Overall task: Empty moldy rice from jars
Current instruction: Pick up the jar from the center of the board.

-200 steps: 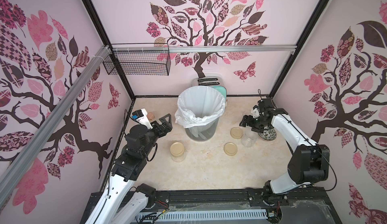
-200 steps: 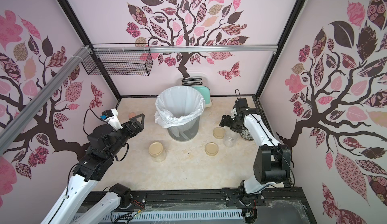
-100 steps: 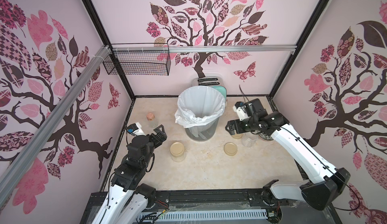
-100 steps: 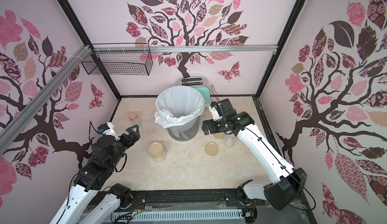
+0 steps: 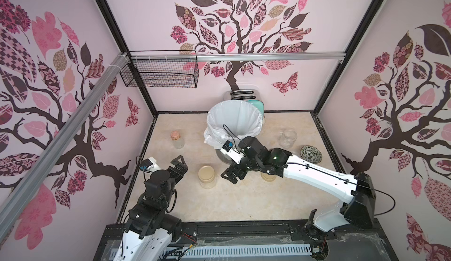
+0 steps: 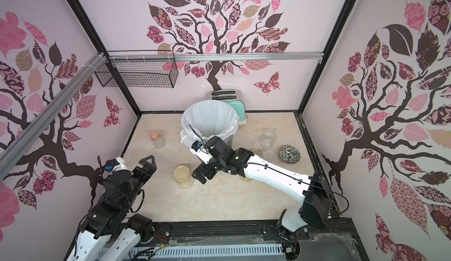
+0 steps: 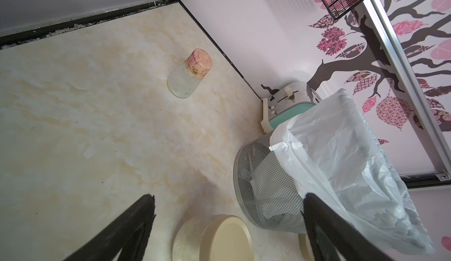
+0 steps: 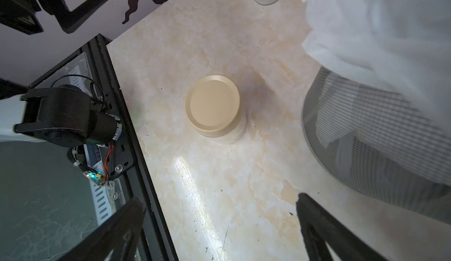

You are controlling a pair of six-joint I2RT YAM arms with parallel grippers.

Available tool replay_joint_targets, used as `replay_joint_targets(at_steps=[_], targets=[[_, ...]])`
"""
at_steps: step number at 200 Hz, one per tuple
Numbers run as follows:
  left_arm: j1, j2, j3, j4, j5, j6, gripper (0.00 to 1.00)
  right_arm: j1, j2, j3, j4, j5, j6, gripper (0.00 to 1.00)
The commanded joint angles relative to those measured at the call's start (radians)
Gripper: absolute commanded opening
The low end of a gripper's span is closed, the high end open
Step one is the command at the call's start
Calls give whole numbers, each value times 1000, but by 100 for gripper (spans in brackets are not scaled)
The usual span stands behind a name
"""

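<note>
One jar [image 5: 207, 176] with its lid on, full of rice [image 5: 207, 184], sits between the open, empty left gripper [image 5: 181, 167] and right gripper [image 5: 228, 177]; loose lids lie under the right arm [image 5: 317, 176].

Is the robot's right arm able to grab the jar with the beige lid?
Probably yes. The right gripper hangs open close to the lidded jar, with only bare tabletop between them.

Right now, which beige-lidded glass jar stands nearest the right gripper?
The beige-lidded glass jar between left gripper and right gripper; loose lids lie under the right arm.
</note>
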Motion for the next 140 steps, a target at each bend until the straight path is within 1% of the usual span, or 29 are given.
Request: replay_joint_targets(at_steps=[1,22,63,96,140], targets=[[6,-7,-10,-14,0,-24,98,28,60,17,128,3,-43,100],[6,0,-12,-3,15,-29,98,38,136,22,192,20,-52,100],[7,1,-1,-4,10,-23,98,70,259,82,232,82,-75,100],[7,-12,-3,3,3,-24,98,84,329,127,249,80,-77,99],[9,-17,-13,12,6,-32,98,95,387,168,275,94,-77,99]])
